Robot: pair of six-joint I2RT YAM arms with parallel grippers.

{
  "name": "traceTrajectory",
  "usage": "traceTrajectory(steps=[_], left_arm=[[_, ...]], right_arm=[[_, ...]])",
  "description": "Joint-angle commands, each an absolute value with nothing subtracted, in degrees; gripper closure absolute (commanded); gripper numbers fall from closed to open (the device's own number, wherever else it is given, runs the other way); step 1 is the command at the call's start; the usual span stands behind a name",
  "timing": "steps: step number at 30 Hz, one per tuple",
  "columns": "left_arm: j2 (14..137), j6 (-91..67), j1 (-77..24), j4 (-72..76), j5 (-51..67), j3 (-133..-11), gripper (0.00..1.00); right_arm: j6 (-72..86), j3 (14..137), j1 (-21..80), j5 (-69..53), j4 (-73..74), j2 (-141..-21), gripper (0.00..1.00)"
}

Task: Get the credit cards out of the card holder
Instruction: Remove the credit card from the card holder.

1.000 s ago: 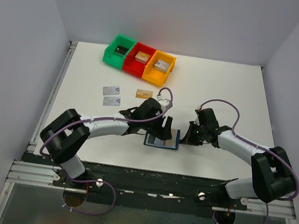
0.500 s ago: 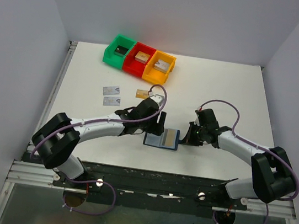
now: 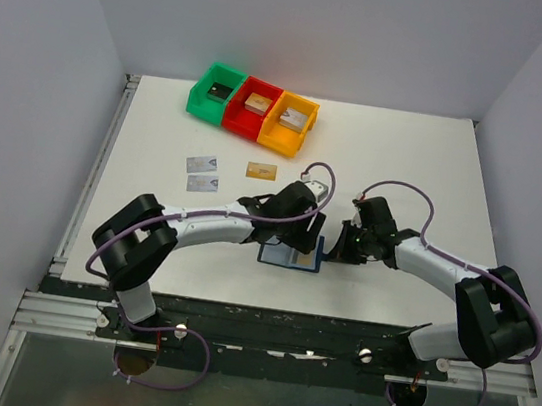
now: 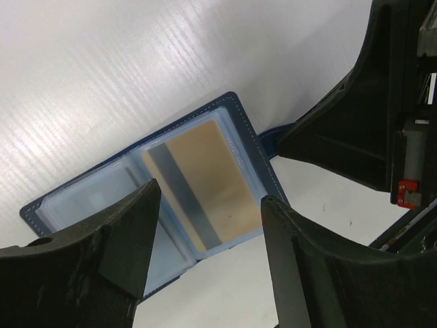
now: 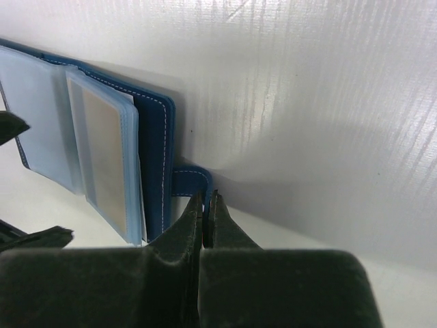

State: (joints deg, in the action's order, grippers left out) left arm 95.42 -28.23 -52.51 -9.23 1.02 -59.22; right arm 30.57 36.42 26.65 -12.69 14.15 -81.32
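Note:
The navy card holder (image 3: 288, 258) lies open on the table between my arms. In the left wrist view the card holder (image 4: 249, 133) shows clear pockets, and a tan-gold credit card (image 4: 205, 181) with a grey stripe sits in the right pocket. My left gripper (image 4: 212, 198) is open and empty, hovering just above that pocket (image 3: 302, 232). My right gripper (image 5: 205, 199) is shut on the holder's strap tab (image 5: 191, 180) at its right edge (image 3: 339, 245). Two silver cards (image 3: 201, 174) and one tan card (image 3: 261, 170) lie loose on the table to the far left.
Green (image 3: 217, 91), red (image 3: 255, 108) and orange (image 3: 290, 123) bins stand in a row at the back, each with a small block inside. The table's near edge runs just below the holder. The two grippers are close together over the holder.
My left gripper shifted left over the holder, then moved right again over its right pocket. The right gripper and the holder have stayed put.

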Motion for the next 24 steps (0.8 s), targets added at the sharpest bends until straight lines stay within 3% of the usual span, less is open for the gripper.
traceTrajectory(steps=[1, 24], left_arm=[[99.0, -26.3, -53.9, -13.2, 0.6, -63.1, 0.27], [101.2, -26.5, -54.3, -15.6, -2.3, -64.4, 0.25]], right_arm=[[30.2, 34.9, 26.6, -15.2, 11.4, -79.9, 1.0], [29.7, 32.1, 26.5, -18.8, 6.9, -75.1, 1.0]])
